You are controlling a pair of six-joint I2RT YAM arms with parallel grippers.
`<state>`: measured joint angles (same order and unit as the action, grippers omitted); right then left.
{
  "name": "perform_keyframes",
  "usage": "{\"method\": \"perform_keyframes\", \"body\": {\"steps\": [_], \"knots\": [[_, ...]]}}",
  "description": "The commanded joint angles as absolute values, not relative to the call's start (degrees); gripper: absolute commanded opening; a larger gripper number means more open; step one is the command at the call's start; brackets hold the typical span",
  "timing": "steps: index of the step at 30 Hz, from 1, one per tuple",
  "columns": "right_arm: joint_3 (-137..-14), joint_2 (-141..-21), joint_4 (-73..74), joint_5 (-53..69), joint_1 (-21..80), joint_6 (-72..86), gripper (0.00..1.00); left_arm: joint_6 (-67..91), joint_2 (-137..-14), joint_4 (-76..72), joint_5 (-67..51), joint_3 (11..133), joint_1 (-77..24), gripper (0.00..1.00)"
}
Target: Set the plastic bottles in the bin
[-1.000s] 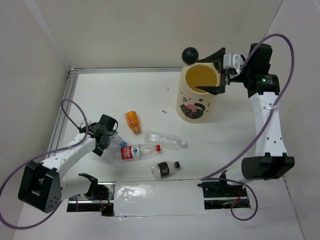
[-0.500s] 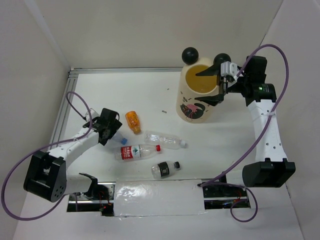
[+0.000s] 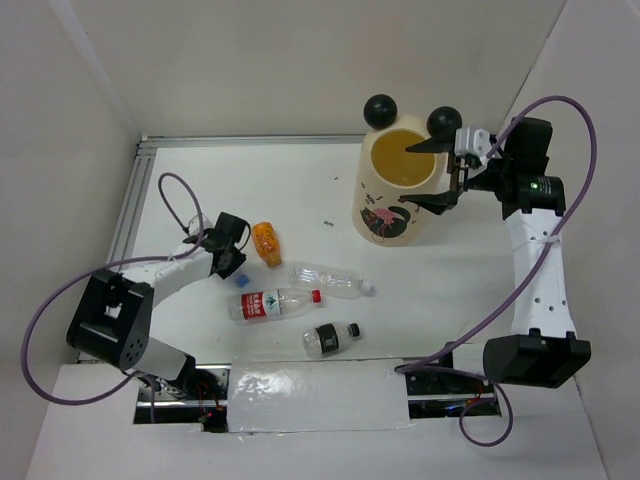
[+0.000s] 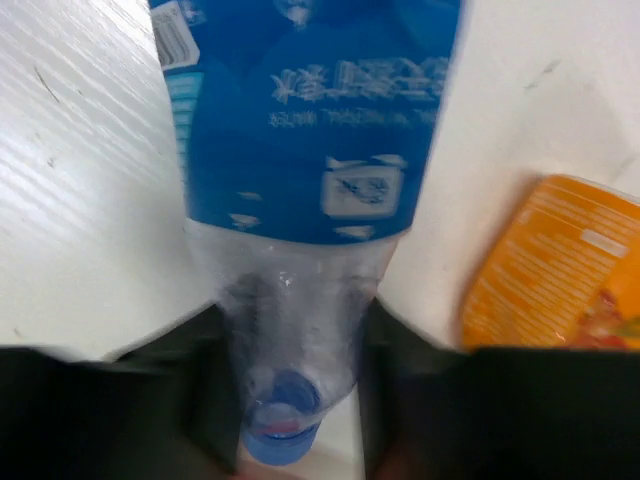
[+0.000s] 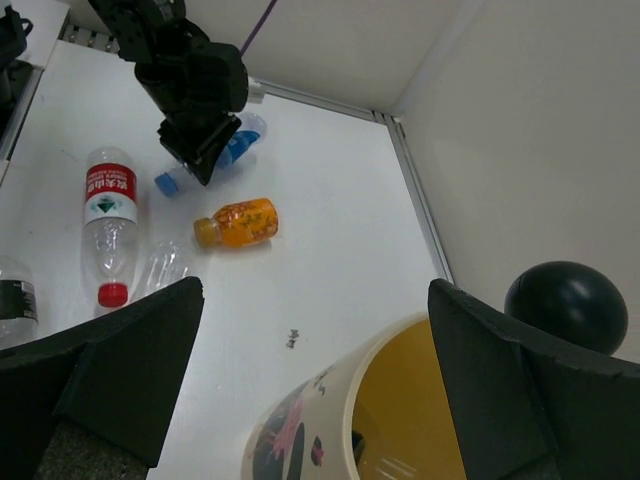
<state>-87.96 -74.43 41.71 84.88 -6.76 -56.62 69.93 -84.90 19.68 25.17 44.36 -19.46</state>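
Note:
Five plastic bottles lie on the white table. My left gripper [image 3: 230, 257] is shut on the neck of a blue-labelled bottle [image 4: 310, 130], whose blue cap [image 4: 282, 425] points back between the fingers. Just to its right lies a short orange bottle [image 3: 266, 243] [image 4: 550, 270]. Nearer the front lie a bare clear bottle [image 3: 330, 280], a red-labelled bottle [image 3: 268, 303] and a black-labelled bottle [image 3: 328, 339]. The cream bin [image 3: 395, 195] [image 5: 330, 420], yellow inside with a black and pink print, stands at the far right. My right gripper [image 3: 432, 175] [image 5: 320, 385] hangs open over its right rim, holding nothing.
Two black ball ears [image 3: 380, 110] [image 3: 444, 122] stick up from the bin's far rim. A metal rail [image 3: 250, 140] runs along the table's far and left edges, with white walls behind. A small dark mark [image 3: 327, 223] lies on the table left of the bin.
My left gripper has swung right and away from me and shut on the blue-labelled bottle. My right gripper has shifted slightly right, uncovering the bin's right ear.

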Motion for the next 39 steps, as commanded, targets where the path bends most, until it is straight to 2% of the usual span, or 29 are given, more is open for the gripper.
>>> {"method": "perform_keyframes", "body": {"steps": [1,3,5,7,8,10,11,12,14,15,16,19,24,30,33,34,38,39], "knots": [[-87.28,-71.28,42.1,93.08,-8.34,-55.99,1.0,63.91,-78.42,19.42,25.31,47.71,-21.7,0.29],[-87.28,-70.76,42.71,93.08,-9.84,-56.77,0.97,59.1,-72.44,19.95,23.04,49.91,-22.58,0.18],[-87.28,-70.75,43.58,91.06,-11.42,-57.39,0.87,55.21,-67.44,20.57,20.23,54.21,-23.73,0.09],[-87.28,-70.75,43.59,87.48,-12.73,-57.39,0.73,49.09,-65.4,19.17,14.09,59.55,-23.73,0.06],[-87.28,-70.75,43.59,86.15,-13.27,-56.52,0.55,47.13,-64.87,18.2,11.1,61.42,-24.25,0.04],[-87.28,-71.28,42.98,82.03,-15.1,-54.33,0.3,40.91,-64.86,15.92,-0.22,66.76,-24.26,0.04],[-86.41,-71.28,41.85,80.09,-15.64,-52.32,0.12,38.52,-65.73,12.34,-5.66,68.45,-24.26,0.04],[-85.09,-70.5,38.09,77.72,-15.64,-46.29,0.1,36.06,-66.79,10.65,-15.46,70.21,-24.26,0.04],[-83.85,-69.62,36.74,71.39,-16.35,-44.47,0.1,34.81,-72.4,8.27,-25.96,77.14,-24.26,0.04],[-83.85,-69.61,37.61,70.06,-16.35,-45.78,0.14,34.2,-75.12,8.26,-34.63,80.3,-24.26,0.04],[-82.46,-68.22,37.62,69.09,-16.35,-46.49,0.27,34.19,-78.02,8.78,-38.98,86.77,-24.78,0.04],[-79.82,-66.37,38.94,67.15,-16.35,-48.16,0.36,31.39,-87.44,6.95,-47.27,94.03,-27.32,0.06],[-76.3,-65.74,38.94,63.2,-16.35,-48.69,0.39,24.71,-92.62,-6.66,-35.79,98.26,-34.27,0.06],[-75.76,-64.17,39.29,59.77,-16.96,-49.31,0.41,23.38,-97.73,-28.96,-19.97,96.33,-40.25,0.07],[-74.62,-63.63,39.81,58.63,-16.96,-49.31,0.48,20.4,-102.73,-32.6,-10.13,98.51,-43.59,0.17],[-73.92,-63.63,40.42,58.62,-16.96,-49.31,0.56,19.61,-104.14,-34.61,-5.15,99.05,-45.07,0.17],[-72.77,-61.79,41.21,58.62,-16.96,-49.83,0.7,16.0,-111.95,-38.75,6.46,102.38,-47.19,0.22],[-72.25,-61.79,41.74,58.62,-16.96,-50.36,0.74,15.47,-113.63,-38.76,8.68,104.83,-47.98,0.28]]}}
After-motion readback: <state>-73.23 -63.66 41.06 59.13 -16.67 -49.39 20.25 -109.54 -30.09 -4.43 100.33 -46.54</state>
